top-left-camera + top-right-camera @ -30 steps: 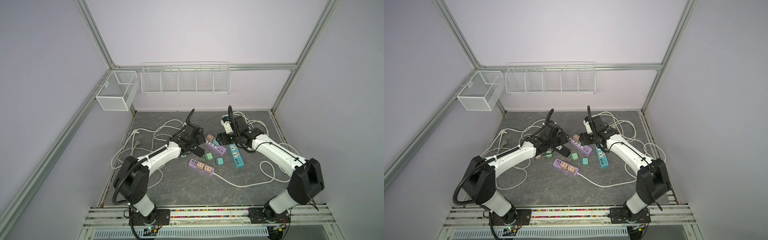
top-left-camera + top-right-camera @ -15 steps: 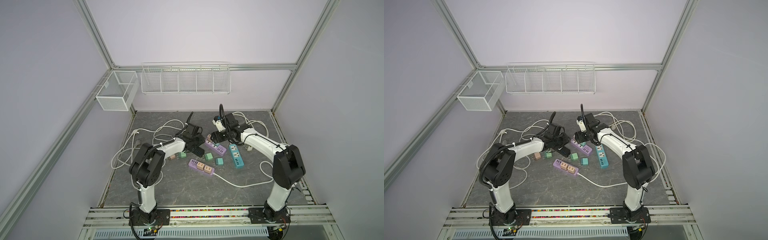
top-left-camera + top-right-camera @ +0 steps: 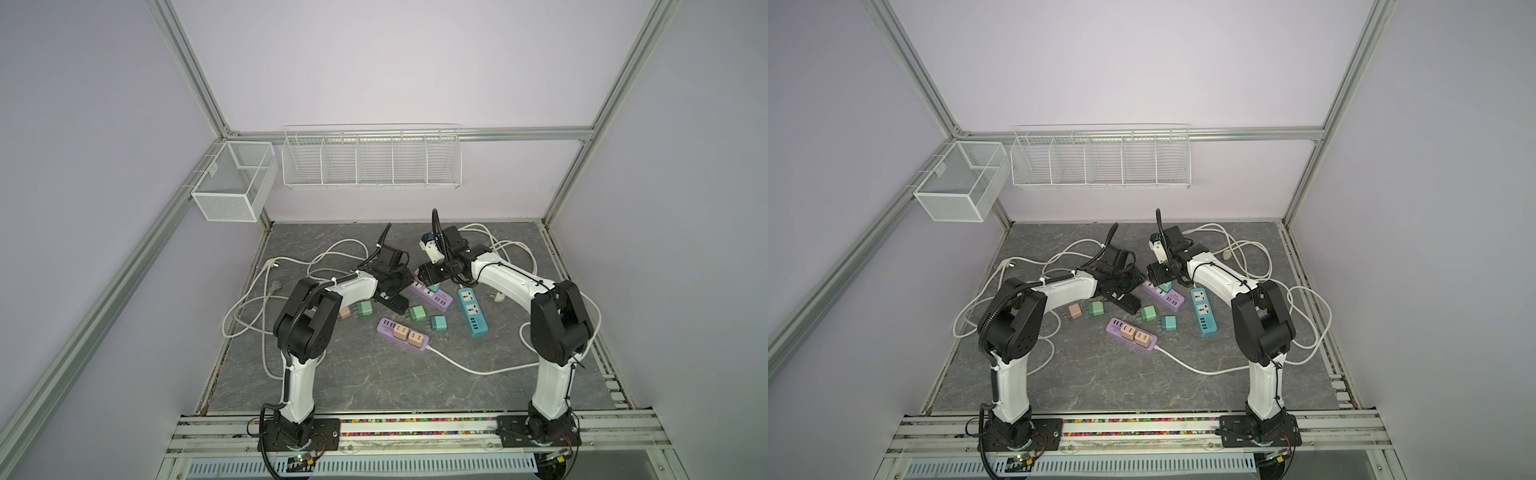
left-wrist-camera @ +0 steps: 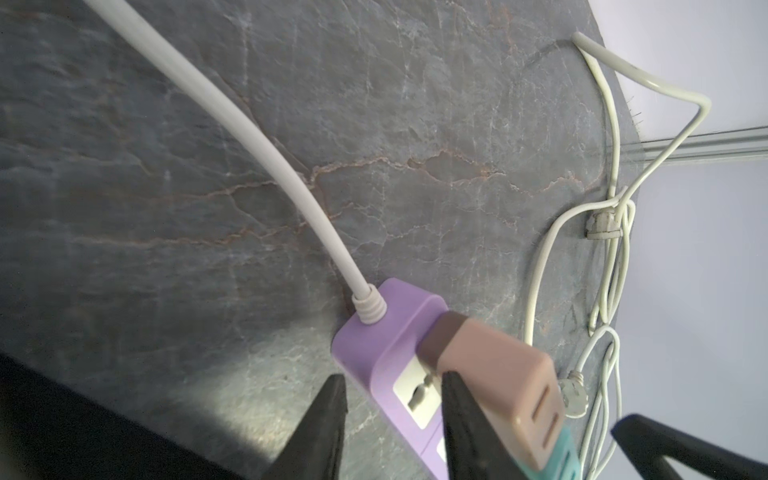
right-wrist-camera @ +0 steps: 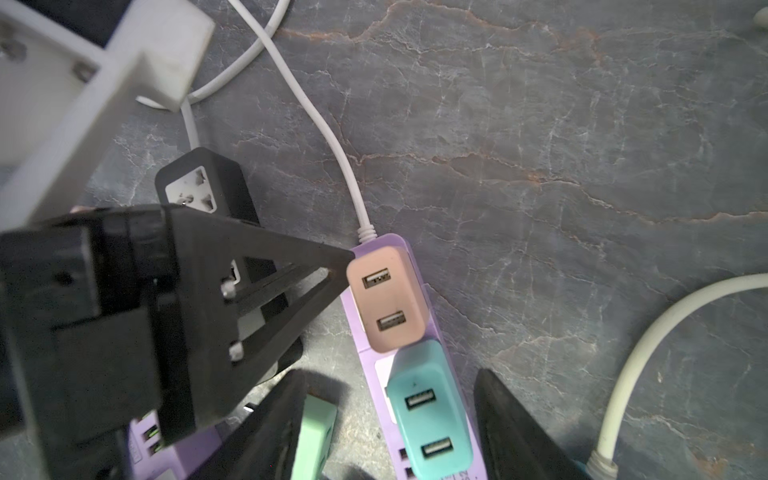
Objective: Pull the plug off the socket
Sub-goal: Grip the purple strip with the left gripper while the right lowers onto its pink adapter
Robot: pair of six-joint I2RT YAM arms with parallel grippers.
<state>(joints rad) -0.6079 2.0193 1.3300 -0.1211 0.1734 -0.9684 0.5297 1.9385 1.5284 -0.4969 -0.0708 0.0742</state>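
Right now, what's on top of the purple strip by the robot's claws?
A pink adapter and a teal adapter, plugged into the purple strip. Their prongs are hidden inside.

Place: we see a robotics lab test cell.
Signs: silver aluminium frame point(image 3: 519, 134), plain lilac wall panels point(image 3: 395, 62), white wire baskets point(image 3: 370, 166).

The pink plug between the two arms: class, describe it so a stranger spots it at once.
On the grey table, find the farther purple power strip. The pink plug sits at the end by its cord, next to a teal plug; other pink plugs lie loose or on the nearer strip.
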